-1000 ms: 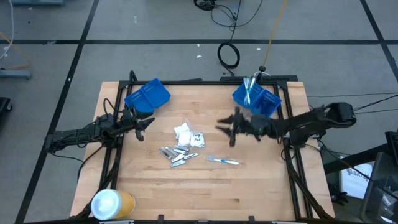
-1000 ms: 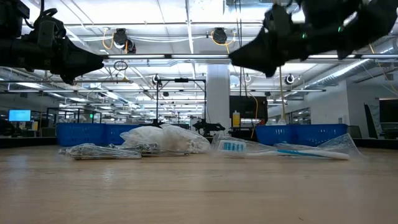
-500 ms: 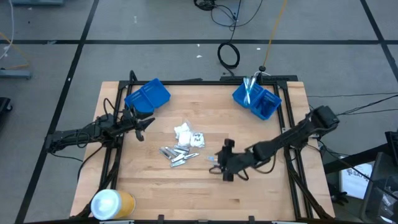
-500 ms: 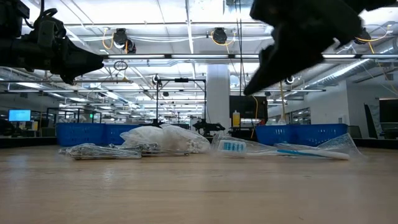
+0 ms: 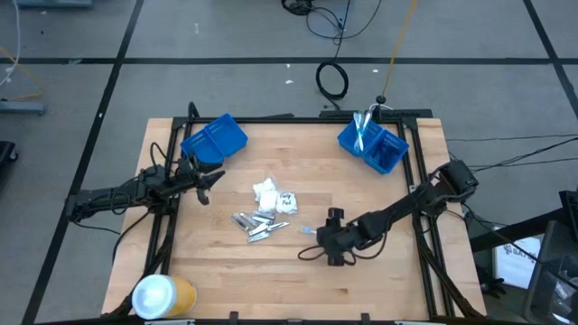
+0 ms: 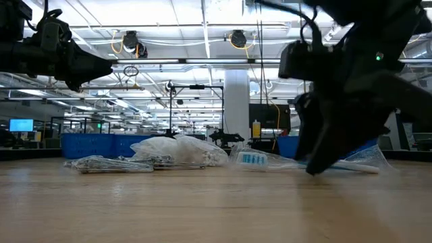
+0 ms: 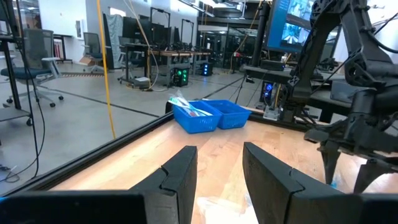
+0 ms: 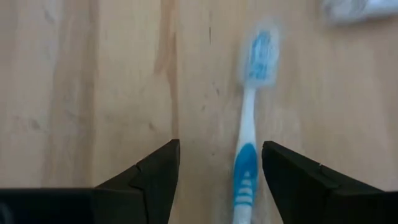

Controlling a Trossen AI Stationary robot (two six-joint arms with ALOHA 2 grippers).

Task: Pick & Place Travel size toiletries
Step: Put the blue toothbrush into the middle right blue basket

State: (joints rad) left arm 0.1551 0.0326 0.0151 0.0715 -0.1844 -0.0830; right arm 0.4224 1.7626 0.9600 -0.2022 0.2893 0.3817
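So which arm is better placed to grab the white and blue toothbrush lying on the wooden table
The right. Its open gripper is low over the toothbrush, fingers either side. The left gripper waits open near the table's left edge.

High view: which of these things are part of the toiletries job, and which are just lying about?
Part of the job:
- toothbrush between the right gripper's open fingers
- silver nail clippers
- white packets
- toothbrushes already in the right blue bin

Lying about:
- yellow-and-white roll
- left blue bin
- left gripper, waiting, open
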